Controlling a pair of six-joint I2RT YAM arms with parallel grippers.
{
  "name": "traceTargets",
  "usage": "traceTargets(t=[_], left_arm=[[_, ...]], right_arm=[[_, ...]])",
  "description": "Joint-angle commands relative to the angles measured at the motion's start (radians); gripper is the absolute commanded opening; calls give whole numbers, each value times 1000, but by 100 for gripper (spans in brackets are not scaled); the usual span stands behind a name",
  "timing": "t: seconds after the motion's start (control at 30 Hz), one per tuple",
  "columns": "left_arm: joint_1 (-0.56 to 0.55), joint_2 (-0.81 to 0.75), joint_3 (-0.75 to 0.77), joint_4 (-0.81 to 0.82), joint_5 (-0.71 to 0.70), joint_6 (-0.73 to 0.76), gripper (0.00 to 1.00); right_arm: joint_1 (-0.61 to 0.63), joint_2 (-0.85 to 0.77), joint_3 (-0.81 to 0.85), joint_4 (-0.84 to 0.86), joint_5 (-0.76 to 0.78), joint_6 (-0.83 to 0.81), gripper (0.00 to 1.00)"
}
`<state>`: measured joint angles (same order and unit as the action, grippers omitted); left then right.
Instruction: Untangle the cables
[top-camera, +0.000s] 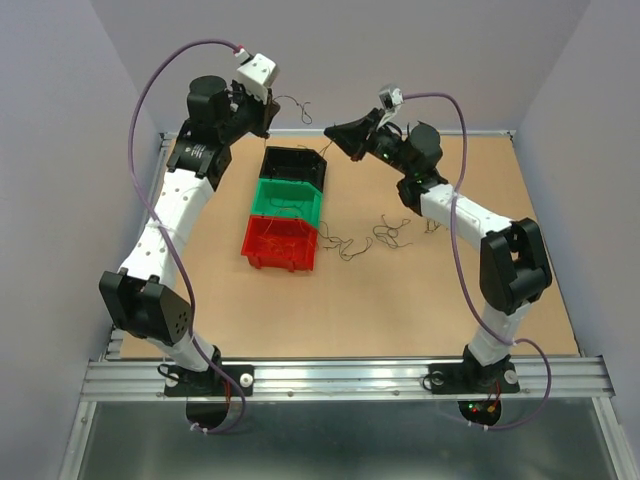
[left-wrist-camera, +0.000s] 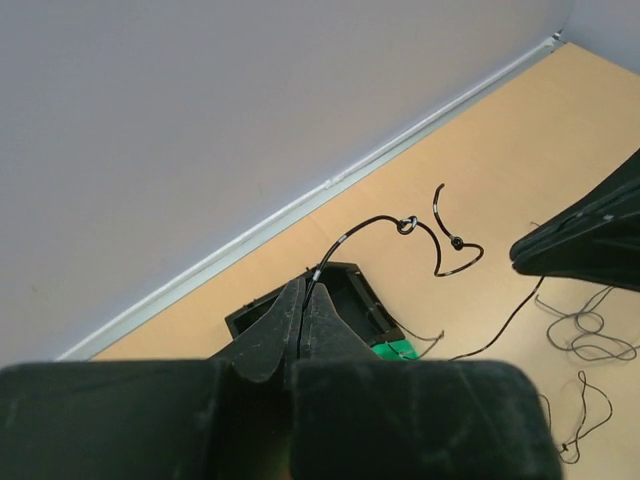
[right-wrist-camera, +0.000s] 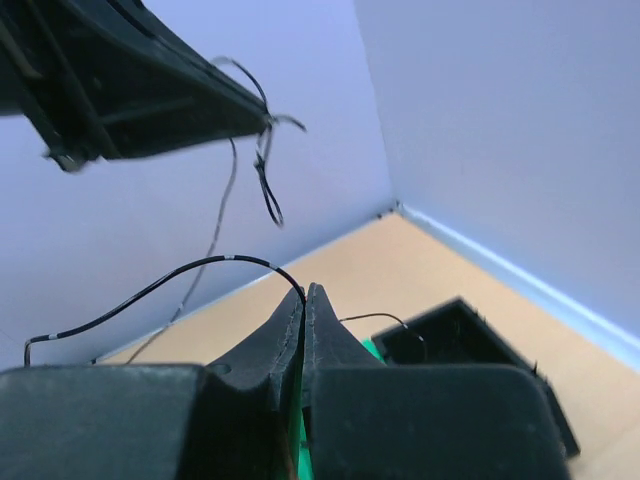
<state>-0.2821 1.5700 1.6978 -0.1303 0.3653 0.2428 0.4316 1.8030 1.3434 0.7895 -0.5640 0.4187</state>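
- The left end effector (left-wrist-camera: 303, 292) is pinched fully shut on a dark cable (left-wrist-camera: 375, 222). In the left wrist view the cable leaves the tips toward 1 o'clock, passes a small knot and ends in a loose hooked curl hanging in the air.
- The right end effector (right-wrist-camera: 305, 292) is also closed tight, with a black strand (right-wrist-camera: 200, 265) arching out of its tips toward 9 o'clock. I cannot tell whether this is the same cable the left one holds.
- From above, both end effectors are raised over the far side of the worktop (top-camera: 420, 310), tips facing, near each other but apart, above the black bin (top-camera: 295, 152).
- The right one lies at 3 o'clock of the left, so any cable between them runs 9-to-3. A separating pull would likely follow that line.
- The other loose cables (top-camera: 392, 232) lie as hair-thin squiggles on the worktop at 5 o'clock from the right end effector, nearer that arm, at 3 o'clock of the red bin (top-camera: 280, 262).
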Motion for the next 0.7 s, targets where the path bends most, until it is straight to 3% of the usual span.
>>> traceTargets(t=[0.0,0.37,0.67], left_arm=[[26,11,10,126,64,-14,0],[49,238,120,161,49,9,0],[63,559,384,80,-26,56,0]], right_arm=[[2,41,158,-9,-65,-8,1],[1,326,476,-22,-117,66,1],[1,623,694,-41,-74,130,1]])
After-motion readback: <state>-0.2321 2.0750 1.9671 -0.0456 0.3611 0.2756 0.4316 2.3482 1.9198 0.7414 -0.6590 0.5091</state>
